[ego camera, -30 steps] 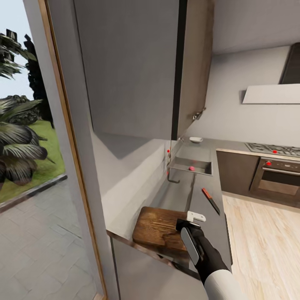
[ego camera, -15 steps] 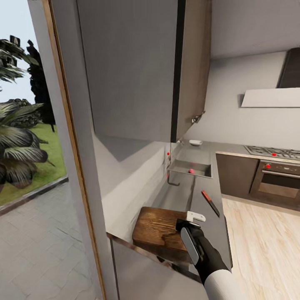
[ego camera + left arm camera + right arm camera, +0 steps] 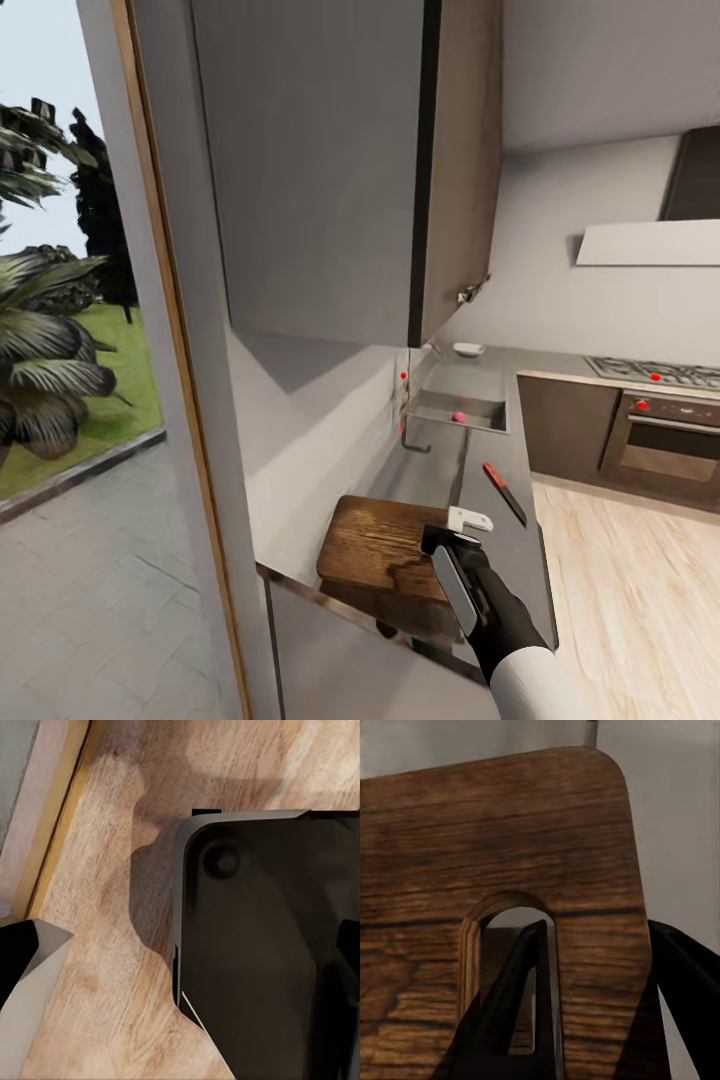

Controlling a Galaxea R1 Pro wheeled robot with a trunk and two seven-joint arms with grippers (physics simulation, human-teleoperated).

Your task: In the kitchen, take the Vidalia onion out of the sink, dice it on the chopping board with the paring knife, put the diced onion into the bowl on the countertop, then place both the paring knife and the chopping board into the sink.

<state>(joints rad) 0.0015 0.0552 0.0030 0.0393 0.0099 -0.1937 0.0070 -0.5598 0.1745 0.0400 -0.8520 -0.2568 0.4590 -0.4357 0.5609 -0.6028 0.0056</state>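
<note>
Chopping board: one brown wooden chopping board [image 3: 385, 545] is held by the right gripper above the near end of the countertop [image 3: 500, 520], its handle-slot end toward the robot.
Right gripper: the right gripper [image 3: 450, 545] is at the board's near right corner. In the right wrist view one dark finger [image 3: 521, 1012] pokes through the handle slot of the board [image 3: 495, 840] and the other finger lies off the board's outer edge, so the pincer straddles the strip of wood beside the slot. It is clamped on that strip.
Left gripper: the left wrist view shows wood-plank floor [image 3: 97, 967] and a dark rounded part of the robot; the state of the pincer cannot be told.
Paring knife: one paring knife [image 3: 505, 493] with an orange-red handle lies on the countertop, beyond and to the right of the gripper, apart from the board.
Vidalia onion: one small pinkish-red onion [image 3: 459, 417] sits in the sink [image 3: 455, 397], well beyond the board.
Bowl: one white bowl [image 3: 467, 349] stands on the countertop behind the sink.
Change: the whole head view has shifted slightly against half a second ago, so the camera moved; gripper and board keep the same relation.
</note>
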